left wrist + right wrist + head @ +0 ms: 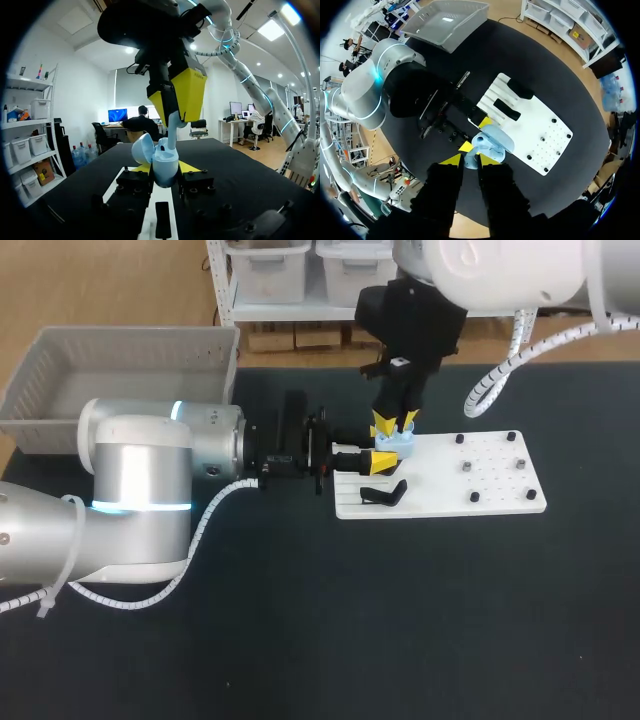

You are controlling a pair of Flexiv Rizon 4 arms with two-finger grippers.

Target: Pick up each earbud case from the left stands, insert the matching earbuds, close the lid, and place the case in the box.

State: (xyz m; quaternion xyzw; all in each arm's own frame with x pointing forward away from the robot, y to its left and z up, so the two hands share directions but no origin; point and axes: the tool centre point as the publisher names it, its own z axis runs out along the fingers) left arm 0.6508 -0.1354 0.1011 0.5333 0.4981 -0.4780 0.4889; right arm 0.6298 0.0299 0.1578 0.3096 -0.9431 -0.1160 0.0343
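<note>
— Above the white pegged board point(480, 502), my left gripper point(165, 169) clamped the pale-blue, open-lidded plastic earbud case point(492, 142).
— Progress?
— Right gripper point(470, 160) pinched 1 pale earbud point(172, 131) at its socket; lid-closing and the grey plastic box point(60, 352) looked undone.

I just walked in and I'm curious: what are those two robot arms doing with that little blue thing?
The left gripper is holding a light blue earbud case with its lid open, above the white board. The right gripper comes from above, pinching an earbud right at the open case. The grey box sits off to the left.
</note>
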